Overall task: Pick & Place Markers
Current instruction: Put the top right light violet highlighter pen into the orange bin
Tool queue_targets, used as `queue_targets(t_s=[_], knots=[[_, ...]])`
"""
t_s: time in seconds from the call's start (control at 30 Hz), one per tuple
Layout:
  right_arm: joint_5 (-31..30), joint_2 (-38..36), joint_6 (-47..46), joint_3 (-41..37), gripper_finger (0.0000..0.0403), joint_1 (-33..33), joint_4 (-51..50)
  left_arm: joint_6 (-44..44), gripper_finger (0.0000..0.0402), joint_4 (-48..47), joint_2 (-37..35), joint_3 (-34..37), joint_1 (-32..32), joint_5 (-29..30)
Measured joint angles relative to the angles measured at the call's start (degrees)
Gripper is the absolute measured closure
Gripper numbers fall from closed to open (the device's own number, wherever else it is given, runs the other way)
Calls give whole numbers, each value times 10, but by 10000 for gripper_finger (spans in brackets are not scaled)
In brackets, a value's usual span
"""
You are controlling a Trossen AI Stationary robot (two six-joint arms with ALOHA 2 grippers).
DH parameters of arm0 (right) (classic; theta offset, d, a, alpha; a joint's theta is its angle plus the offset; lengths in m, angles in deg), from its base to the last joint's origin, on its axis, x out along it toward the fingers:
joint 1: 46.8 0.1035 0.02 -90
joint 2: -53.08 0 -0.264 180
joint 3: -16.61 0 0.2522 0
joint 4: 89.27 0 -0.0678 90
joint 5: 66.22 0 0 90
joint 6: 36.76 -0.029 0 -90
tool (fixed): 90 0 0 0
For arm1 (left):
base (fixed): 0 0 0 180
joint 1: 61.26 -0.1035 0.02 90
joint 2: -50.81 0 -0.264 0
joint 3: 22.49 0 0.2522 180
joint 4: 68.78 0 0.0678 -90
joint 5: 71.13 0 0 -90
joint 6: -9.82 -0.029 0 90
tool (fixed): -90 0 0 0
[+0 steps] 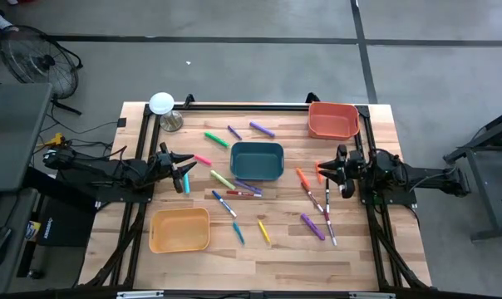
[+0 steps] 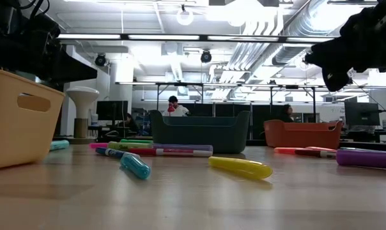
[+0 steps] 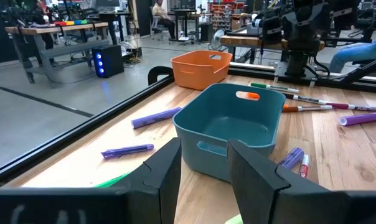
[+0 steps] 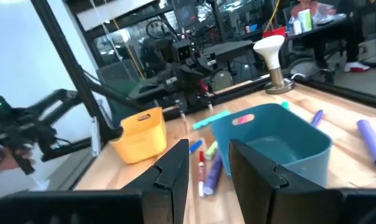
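1. My left hand (image 1: 181,172) hovers over the counter (image 1: 351,249), fingers (image 3: 165,171) spread w/ a clear gap, pinching nothing.
2. My right hand (image 1: 338,174) hangs opposite, fingers (image 4: 175,168) also apart, empty.
3. Markers (image 1: 234,189) lie loose between my hands, around the teal bin (image 1: 257,160); none visible in it yet.
4. Nearest my left: pink marker (image 1: 203,159) just ahead, teal marker (image 1: 186,183) right beside the fingertips.
5. Nearest my right: orange marker (image 1: 302,178) and white-barrelled ones (image 1: 316,202) just ahead.
6. To do it well, imo: pick one lone marker, turn wrist so fingers straddle the barrel crosswise, drop straight down, pinch mid-barrel so it won't tip.
7. Avoid the overlapped cluster by the bin first; risk of dragging neighbours.
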State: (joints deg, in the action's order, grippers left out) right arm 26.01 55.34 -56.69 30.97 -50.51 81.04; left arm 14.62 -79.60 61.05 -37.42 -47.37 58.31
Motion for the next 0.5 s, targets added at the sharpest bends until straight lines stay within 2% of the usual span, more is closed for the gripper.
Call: queue_targets(t_s=[0.1,0.2,0.5], knots=[[-3,0,18,0,300,0,-9,0,275,0,0,0,0,0],[-35,0,34,0,300,0,-4,0,275,0,0,0,0,0],[-72,0,32,0,300,0,-15,0,275,1,0,0,0,-14]])
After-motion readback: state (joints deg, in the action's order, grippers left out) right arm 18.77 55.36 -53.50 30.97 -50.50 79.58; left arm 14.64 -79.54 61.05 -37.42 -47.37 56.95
